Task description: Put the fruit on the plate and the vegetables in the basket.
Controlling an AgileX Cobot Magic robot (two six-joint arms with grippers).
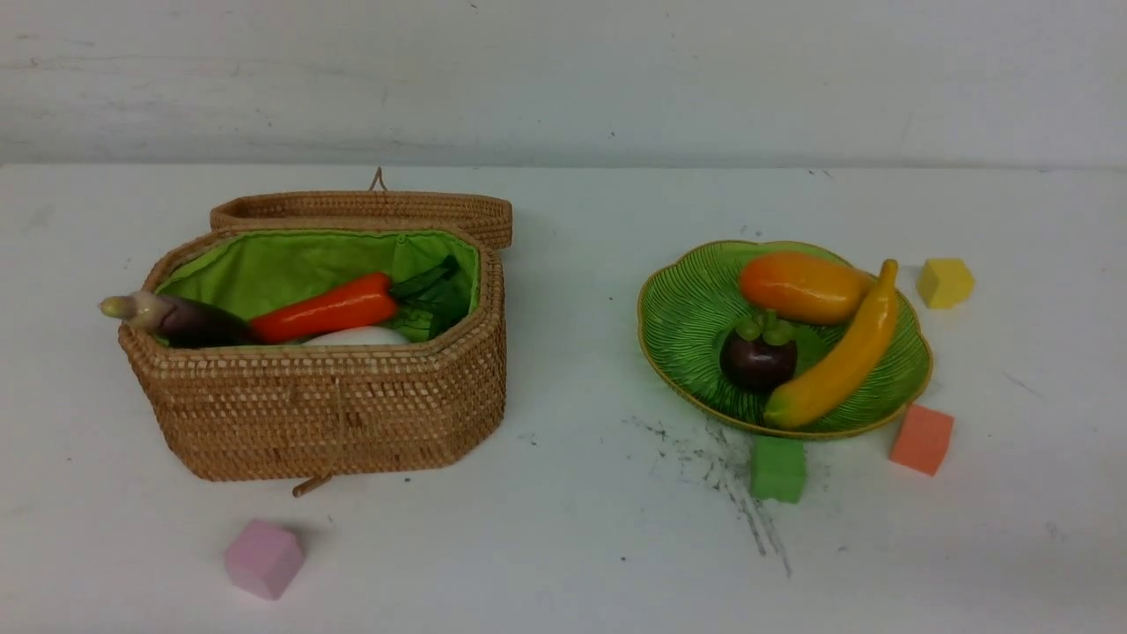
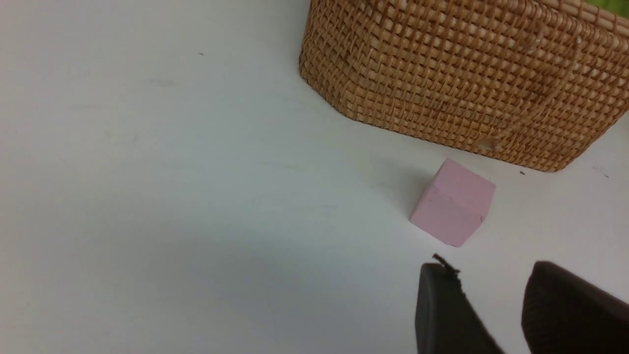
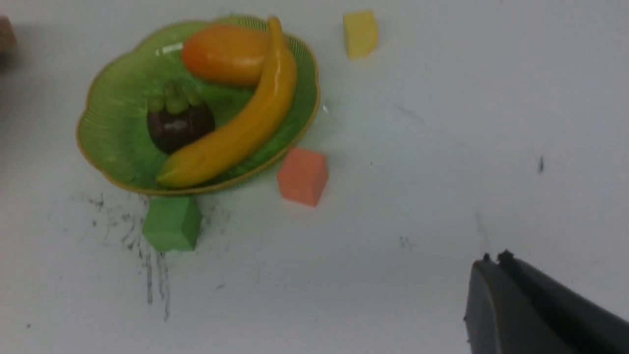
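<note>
On the white tabletop (image 1: pixel 572 528) the wicker basket (image 1: pixel 326 405) stands to the left with its lid (image 1: pixel 361 211) folded back behind it, the green lining showing. Inside lie the carrot (image 1: pixel 326 308), with its dark leaves at its right end, and the white radish (image 1: pixel 357 336) just below it; the eggplant (image 1: pixel 176 319) rests with its stem end poking over the basket's left rim. To the right, the green plate (image 1: pixel 682 326) carries the mango (image 1: pixel 801 286), the mangosteen (image 1: pixel 758 357) and the banana (image 1: pixel 841 357), which leans along the mango's right side. A pink cube (image 1: pixel 263 558) sits in front of the basket; a green cube (image 1: pixel 778 468) and an orange cube (image 1: pixel 922 438) sit just beside the plate's near edge, and a yellow cube (image 1: pixel 945 282) lies near its far right. The left end effector (image 2: pixel 491 295) hovers near the pink cube, its jaws partly apart and holding nothing. The right end effector (image 3: pixel 494 260) is closed tight and empty, well apart from the plate.
</note>
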